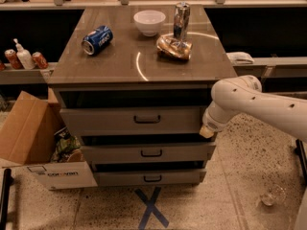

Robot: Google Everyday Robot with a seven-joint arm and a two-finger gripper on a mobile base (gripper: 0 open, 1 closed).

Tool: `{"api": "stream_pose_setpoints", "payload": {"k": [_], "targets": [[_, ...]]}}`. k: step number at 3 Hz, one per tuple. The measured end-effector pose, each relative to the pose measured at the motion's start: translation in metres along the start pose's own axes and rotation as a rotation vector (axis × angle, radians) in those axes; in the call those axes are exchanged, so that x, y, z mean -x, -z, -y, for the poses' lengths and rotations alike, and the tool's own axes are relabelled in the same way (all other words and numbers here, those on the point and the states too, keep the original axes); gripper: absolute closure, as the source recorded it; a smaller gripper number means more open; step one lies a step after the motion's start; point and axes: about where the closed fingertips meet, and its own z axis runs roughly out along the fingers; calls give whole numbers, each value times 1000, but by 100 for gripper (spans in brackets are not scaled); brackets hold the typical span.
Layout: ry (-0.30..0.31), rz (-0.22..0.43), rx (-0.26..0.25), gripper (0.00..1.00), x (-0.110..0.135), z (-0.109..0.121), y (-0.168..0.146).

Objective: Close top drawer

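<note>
The top drawer (134,121) is a wide grey drawer with a small dark bar handle (147,120) at its centre. It sticks out a little from the cabinet, with a dark gap above its front. My white arm comes in from the right. My gripper (207,130) is at the drawer front's right edge, pressed against it.
Two shorter grey drawers (148,153) below also stand slightly out. On the cabinet top (120,61) lie a blue can (97,39), a white bowl (149,22), a silver can (181,20) and a brown bag (173,47). An open cardboard box (33,143) stands at the left.
</note>
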Motion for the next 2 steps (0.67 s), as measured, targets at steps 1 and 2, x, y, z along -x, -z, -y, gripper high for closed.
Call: {"api": "stream_pose_setpoints", "payload": {"k": [1,2], "targets": [[9,2,-24,100,7,7,4],[23,4,-41,100,5,0,19]]}}
